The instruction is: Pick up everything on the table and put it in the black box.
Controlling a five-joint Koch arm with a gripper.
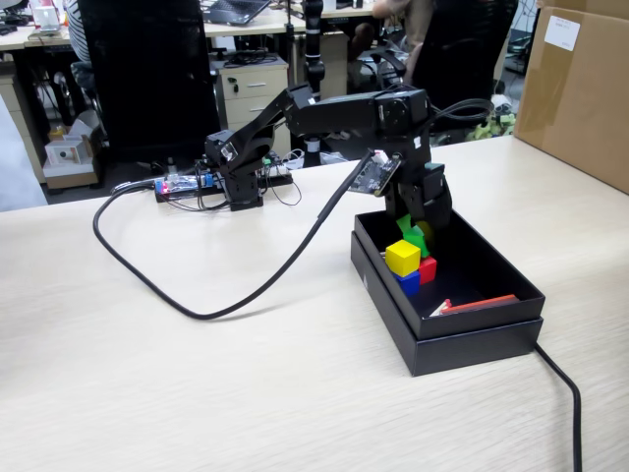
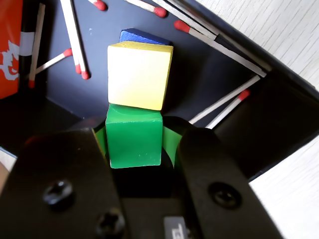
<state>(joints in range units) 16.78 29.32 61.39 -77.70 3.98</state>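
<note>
Hand [image 2: 142,149] w/ green cube [image 2: 134,139] by yellow cube [image 2: 139,74]

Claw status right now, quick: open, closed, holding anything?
Claw: closed on the green cube, inside the black box, right against the yellow cube.

The end effector [image 1: 421,234] reaches down into the black box [image 1: 472,339] near the counter's [image 1: 197,393] right edge, at the green cube [image 1: 414,239]; yellow cube [image 1: 402,257], blue cube [image 1: 409,282] and red cube [image 1: 428,268] cluster beside it.
</note>
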